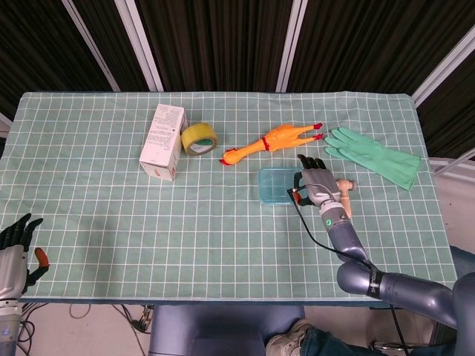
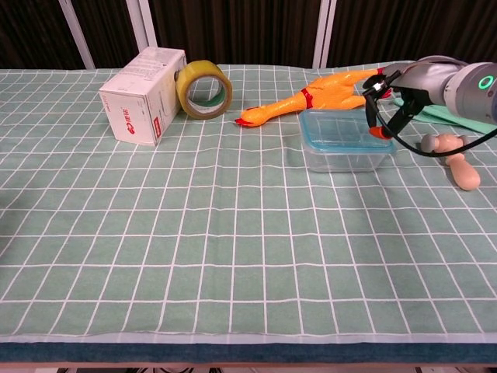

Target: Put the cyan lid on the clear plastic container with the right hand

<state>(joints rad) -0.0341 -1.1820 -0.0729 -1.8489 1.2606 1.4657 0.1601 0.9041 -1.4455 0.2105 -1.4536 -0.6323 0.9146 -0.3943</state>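
Moving now: your right hand (image 1: pixel 317 183) is palm down at the right edge of the cyan lid (image 2: pixel 338 128), fingers on its rim; whether they grip it, you cannot tell.
Lid: sits on top of the clear plastic container (image 2: pixel 345 157).
Container place: on the table (image 1: pixel 111 215), just below the rubber chicken (image 1: pixel 269 142).
Left hand (image 1: pixel 15 251): off the table's near-left corner, fingers spread, holding nothing.
Beside your wrist: a small beige toy (image 2: pixel 457 159).
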